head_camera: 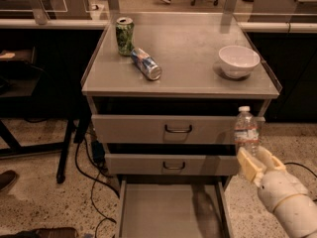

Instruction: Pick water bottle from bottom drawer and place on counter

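Note:
The water bottle [246, 131], clear with a white cap and a white-and-red label, is held upright in the air at the cabinet's right front, level with the two upper drawers. My gripper [255, 163] is shut on its lower part, with the cream arm reaching in from the bottom right. The bottom drawer [171, 212] stands pulled out below, its grey floor bare. The counter [188, 58] lies above and behind the bottle.
On the counter stand a green can [125, 35] at the back left, a blue-and-silver can [146, 63] lying on its side, and a white bowl [238, 61] at the right. Cables [89, 182] trail on the floor left of the cabinet.

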Motion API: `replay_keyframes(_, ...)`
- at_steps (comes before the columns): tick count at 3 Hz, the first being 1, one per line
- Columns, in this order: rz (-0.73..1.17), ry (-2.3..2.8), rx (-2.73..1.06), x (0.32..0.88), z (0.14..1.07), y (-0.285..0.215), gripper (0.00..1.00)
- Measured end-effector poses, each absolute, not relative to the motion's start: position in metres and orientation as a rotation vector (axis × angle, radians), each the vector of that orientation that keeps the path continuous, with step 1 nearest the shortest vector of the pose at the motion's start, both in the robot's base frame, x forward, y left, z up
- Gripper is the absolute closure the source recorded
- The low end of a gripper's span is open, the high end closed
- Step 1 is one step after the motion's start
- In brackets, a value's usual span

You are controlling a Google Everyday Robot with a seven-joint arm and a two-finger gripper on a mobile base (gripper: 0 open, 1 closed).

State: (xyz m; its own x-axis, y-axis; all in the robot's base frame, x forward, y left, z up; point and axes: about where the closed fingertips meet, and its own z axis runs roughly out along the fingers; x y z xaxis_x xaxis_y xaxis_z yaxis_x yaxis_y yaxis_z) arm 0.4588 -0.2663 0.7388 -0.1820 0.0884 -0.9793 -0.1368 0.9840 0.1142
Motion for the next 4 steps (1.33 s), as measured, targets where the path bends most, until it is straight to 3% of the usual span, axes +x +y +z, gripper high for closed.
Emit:
replay_keyframes(2, 0.239, 1.545, -0.084, 0.453, 0.829, -0.25, 1.0)
replay_keyframes(4, 0.251, 1.451, -0.072, 0.474, 0.845, -0.242, 1.0)
